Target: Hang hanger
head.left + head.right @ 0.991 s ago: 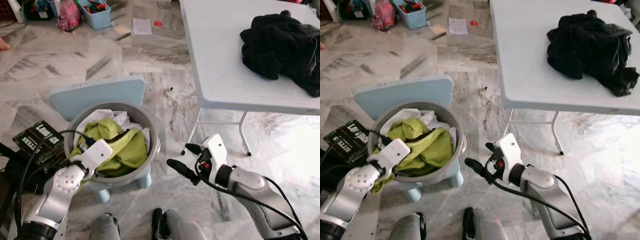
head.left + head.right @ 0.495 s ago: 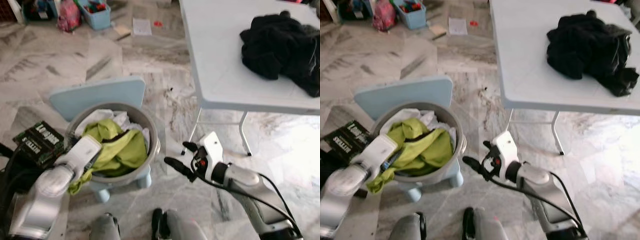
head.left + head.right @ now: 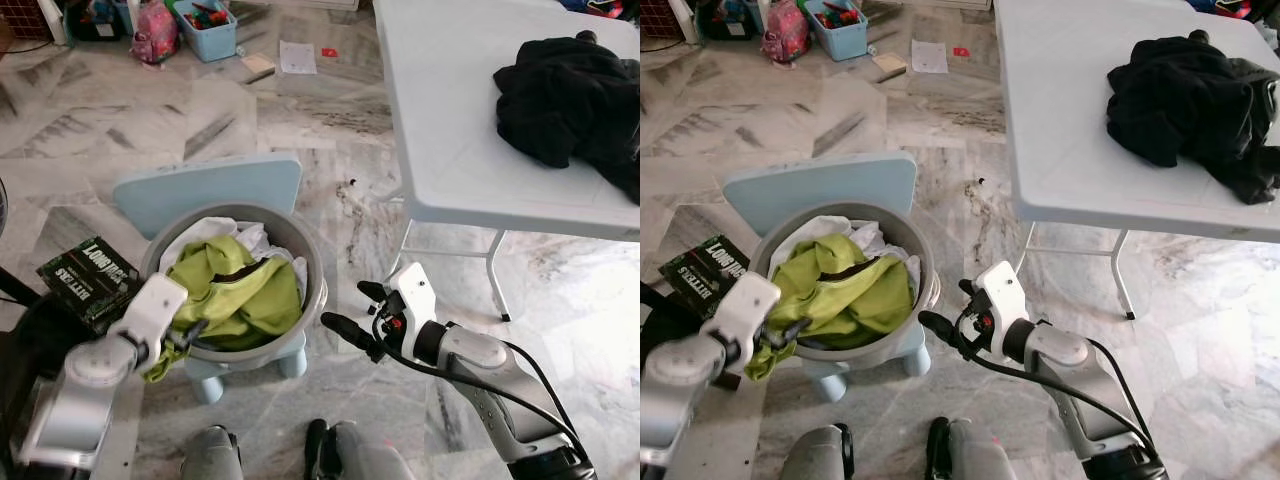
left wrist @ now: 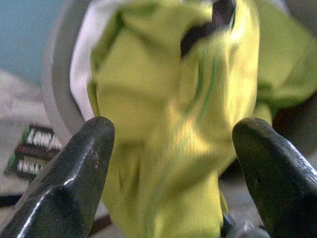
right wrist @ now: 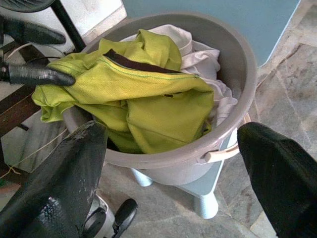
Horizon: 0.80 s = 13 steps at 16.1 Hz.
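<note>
From the head views, one round grey plastic bucket (image 3: 300,270) sits on a small pale-blue plastic stool (image 3: 205,190) on the veined marble floor (image 3: 130,120), stuffed with a soft lime-green garment (image 3: 245,295) over crumpled white cloth (image 3: 250,238). The left claw (image 3: 185,335) is at the bucket's near rim against the green fabric; I cannot tell there how wide it stands. The right claw (image 3: 352,312) hangs beside the bucket, its two fingers parted and holding nothing. One rumpled black garment (image 3: 570,95) lies on the smooth white surface (image 3: 450,130). In the left wrist view, the fingers (image 4: 74,183) stand wide apart with green fabric between them. In the right wrist view, the parted fingers (image 5: 54,188) frame the bucket. I cannot make out a hanger.
</note>
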Tool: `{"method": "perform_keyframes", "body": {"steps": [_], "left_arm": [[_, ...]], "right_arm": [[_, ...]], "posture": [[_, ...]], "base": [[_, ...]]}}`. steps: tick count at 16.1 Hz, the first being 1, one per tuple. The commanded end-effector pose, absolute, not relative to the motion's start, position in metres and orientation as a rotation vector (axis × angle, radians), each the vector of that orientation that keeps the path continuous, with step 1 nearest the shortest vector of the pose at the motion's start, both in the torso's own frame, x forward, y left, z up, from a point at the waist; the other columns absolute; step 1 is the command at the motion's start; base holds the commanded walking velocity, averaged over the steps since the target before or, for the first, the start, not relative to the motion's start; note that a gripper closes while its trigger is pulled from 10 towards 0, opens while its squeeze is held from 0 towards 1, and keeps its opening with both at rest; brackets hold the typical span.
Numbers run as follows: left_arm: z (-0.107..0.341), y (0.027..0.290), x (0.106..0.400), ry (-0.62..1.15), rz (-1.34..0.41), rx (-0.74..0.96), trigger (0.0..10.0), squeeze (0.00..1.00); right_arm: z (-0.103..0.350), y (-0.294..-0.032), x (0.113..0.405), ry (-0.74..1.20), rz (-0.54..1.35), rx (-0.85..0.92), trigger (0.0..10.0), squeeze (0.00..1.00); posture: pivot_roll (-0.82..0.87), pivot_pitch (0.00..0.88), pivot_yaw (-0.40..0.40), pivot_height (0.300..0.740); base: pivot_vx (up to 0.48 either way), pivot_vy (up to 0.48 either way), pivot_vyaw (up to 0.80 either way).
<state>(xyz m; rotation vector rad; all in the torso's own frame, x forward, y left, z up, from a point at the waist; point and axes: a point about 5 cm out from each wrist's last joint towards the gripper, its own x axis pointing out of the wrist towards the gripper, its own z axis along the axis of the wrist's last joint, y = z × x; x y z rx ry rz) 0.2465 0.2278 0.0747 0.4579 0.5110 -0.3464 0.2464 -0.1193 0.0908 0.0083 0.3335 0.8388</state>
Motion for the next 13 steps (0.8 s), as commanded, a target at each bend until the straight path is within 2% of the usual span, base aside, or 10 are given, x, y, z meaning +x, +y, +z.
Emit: {"method": "perform_keyframes", "body": {"steps": [1,2,3,6,7,8,13], "left_arm": [[0.072,0.231,0.248,0.52,-0.357,0.481,10.0,0.94],[0.072,0.23,0.256,0.505,-0.377,0.527,10.0,0.64],[0.071,0.228,0.258,0.509,-0.384,0.518,10.0,0.0],[0.06,0.217,0.261,0.563,-0.448,0.464,10.0,0.0],[0.058,0.216,0.262,0.567,-0.463,0.459,8.1,0.0],[0.056,0.215,0.262,0.562,-0.471,0.445,0.0,0.0],[0.044,0.219,0.27,0.591,-0.467,0.451,0.0,0.0]], "right_arm": [[0.087,-0.124,0.245,0.349,0.823,-0.005,10.0,0.0],[0.085,-0.122,0.243,0.351,0.825,-0.003,10.0,0.0],[0.085,-0.121,0.243,0.352,0.827,-0.004,10.0,0.0],[0.085,-0.12,0.243,0.351,0.832,-0.013,10.0,0.0],[0.086,-0.122,0.243,0.351,0.826,-0.017,10.0,0.0],[0.085,-0.124,0.243,0.353,0.821,-0.019,10.0,0.0],[0.085,-0.12,0.241,0.354,0.827,-0.014,10.0,0.0]], "posture": [[-0.02,0.144,-0.102,0.74],[-0.02,0.144,-0.102,0.74],[-0.02,0.144,-0.102,0.74],[-0.03,0.141,-0.099,0.74],[-0.04,0.142,-0.098,0.74],[-0.03,0.143,-0.098,0.74],[-0.03,0.148,-0.099,0.74]], "base": [[0.0,0.0,0.0],[0.0,0.0,0.0],[0.0,0.0,0.0],[0.0,0.0,0.0],[0.0,0.0,0.0],[0.0,0.0,0.0],[0.0,0.0,0.0]]}}
